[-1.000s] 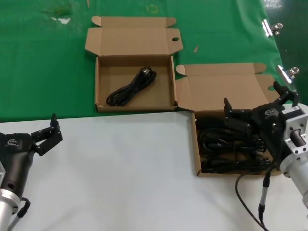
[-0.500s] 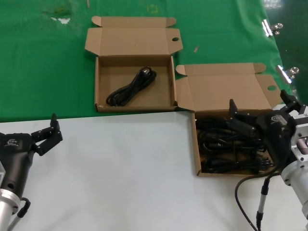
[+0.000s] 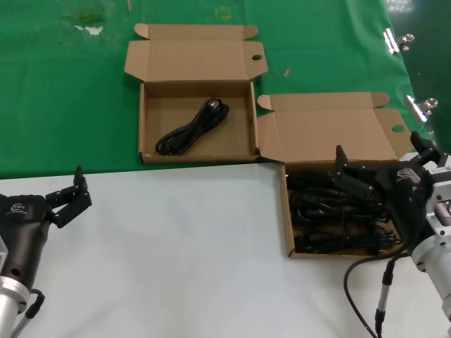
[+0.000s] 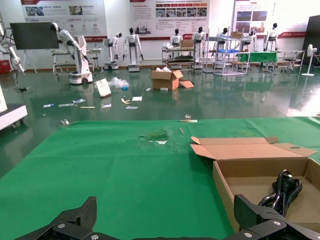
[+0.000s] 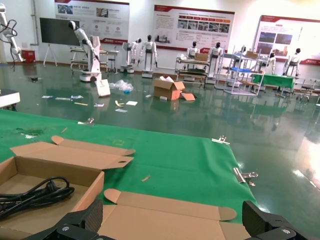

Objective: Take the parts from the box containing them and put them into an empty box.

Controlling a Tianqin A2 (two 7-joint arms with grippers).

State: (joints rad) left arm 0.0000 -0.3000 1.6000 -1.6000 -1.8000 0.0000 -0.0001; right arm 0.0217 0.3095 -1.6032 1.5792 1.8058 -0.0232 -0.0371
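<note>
Over cord box, right claw unmoved

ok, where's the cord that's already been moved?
Head view: the lone cord lies diagonally in the far left box, on the green mat, left of the full box.

I see a big hall with a shiny dark floor. White robots stand in a row by the far wall. Posters hang up high. A brown box sits on the floor.
</note>
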